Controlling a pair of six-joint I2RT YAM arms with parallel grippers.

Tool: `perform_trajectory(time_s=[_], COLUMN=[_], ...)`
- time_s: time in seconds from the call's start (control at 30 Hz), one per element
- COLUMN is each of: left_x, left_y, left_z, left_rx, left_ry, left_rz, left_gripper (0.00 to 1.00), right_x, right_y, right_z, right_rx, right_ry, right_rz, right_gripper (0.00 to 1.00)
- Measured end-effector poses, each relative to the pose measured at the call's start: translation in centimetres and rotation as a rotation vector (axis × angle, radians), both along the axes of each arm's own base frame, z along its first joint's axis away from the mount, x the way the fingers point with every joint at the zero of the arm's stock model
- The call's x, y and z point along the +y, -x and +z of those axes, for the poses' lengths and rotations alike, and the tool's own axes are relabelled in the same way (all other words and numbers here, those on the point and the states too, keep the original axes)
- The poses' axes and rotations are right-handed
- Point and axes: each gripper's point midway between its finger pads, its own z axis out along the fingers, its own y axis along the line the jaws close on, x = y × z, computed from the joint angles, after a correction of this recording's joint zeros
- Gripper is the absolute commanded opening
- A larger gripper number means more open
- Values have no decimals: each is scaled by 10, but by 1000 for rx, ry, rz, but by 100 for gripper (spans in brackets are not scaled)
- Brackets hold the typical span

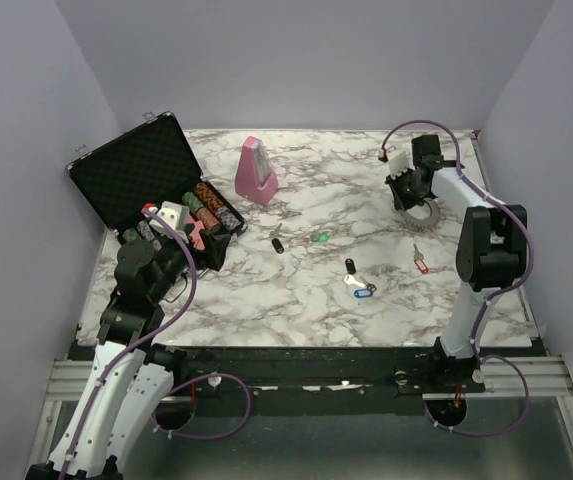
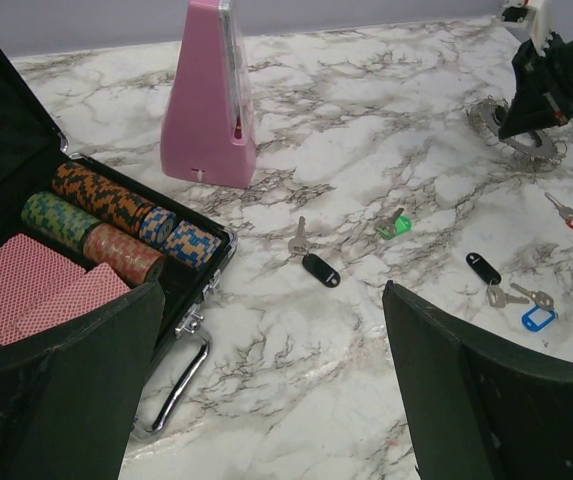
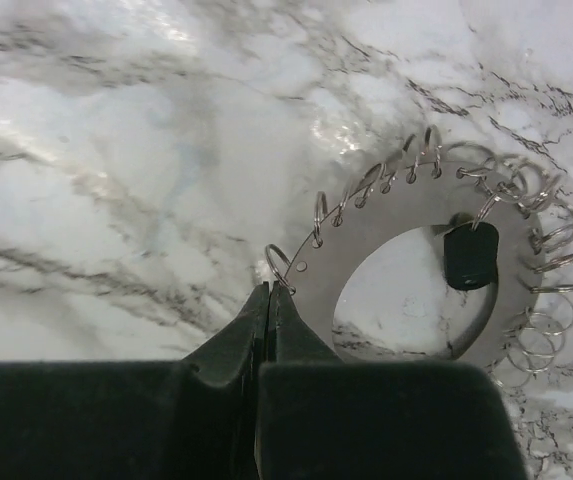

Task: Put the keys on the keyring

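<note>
The right claw (image 3: 269, 292) was clenched at the rim of the keyring (image 3: 346, 240), far right on the worktop (image 1: 296, 310), seemingly nipping it for pickup. The left claw (image 2: 271, 300) gaped empty. Next, probably: lift the ring, then fetch the loose keys (image 1: 363, 291) mid-worktop.

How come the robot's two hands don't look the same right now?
The left gripper has its fingers spread wide apart; the right gripper has its fingers pressed together. The left gripper hangs above the table by the open case, touching nothing; the right gripper is down low with its tips at the rim of the keyring. Both have two dark fingers.
</note>
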Motion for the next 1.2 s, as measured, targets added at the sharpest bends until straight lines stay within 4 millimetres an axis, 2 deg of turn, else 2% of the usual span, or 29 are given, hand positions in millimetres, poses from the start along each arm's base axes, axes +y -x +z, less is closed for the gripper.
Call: perform_trajectory(time_s=[0.17, 0.23, 0.33, 0.47, 0.53, 0.67, 0.77, 0.87, 1.0, 1.13, 1.2], left_x=[0, 0, -1, -1, -1, -1, -1, -2, -2, -8, -16], left_y=[0, 0, -1, -1, -1, -1, -2, -2, -3, -1, -1], left_z=[-1, -1, -2, -2, -3, -3, -4, -5, -6, -8, -13], left_rx=[3, 5, 8, 10, 11, 12, 15, 19, 24, 37, 61], left_ry=[0, 0, 0, -1, -1, -1, -1, -2, -2, 4, 13], left_rz=[-2, -3, -6, -9, -9, -8, -9, -10, -12, -48, -91], left_gripper=[99, 99, 99, 99, 99, 99, 99, 99, 99, 99, 99], right_x=[24, 33, 46, 66, 77, 93, 94, 95, 101, 120, 130], right_y=[19, 28, 48, 78, 87, 94, 96, 98, 108, 135, 159], right_z=[32, 38, 31, 6, 0, -2, 0, 7, 30, 56, 60], right_rx=[-19, -13, 32, 132, 162, 180, 184, 173, 131, 101, 109], right_ry=[-128, -173, -231, -259, -266, -280, -291, -299, -341, -471, -550], right_rz=[71, 98, 137, 183, 207, 246, 250, 255, 288, 417, 521], right_gripper=[3, 4, 4, 6, 9, 26, 38, 40, 48, 67, 69])
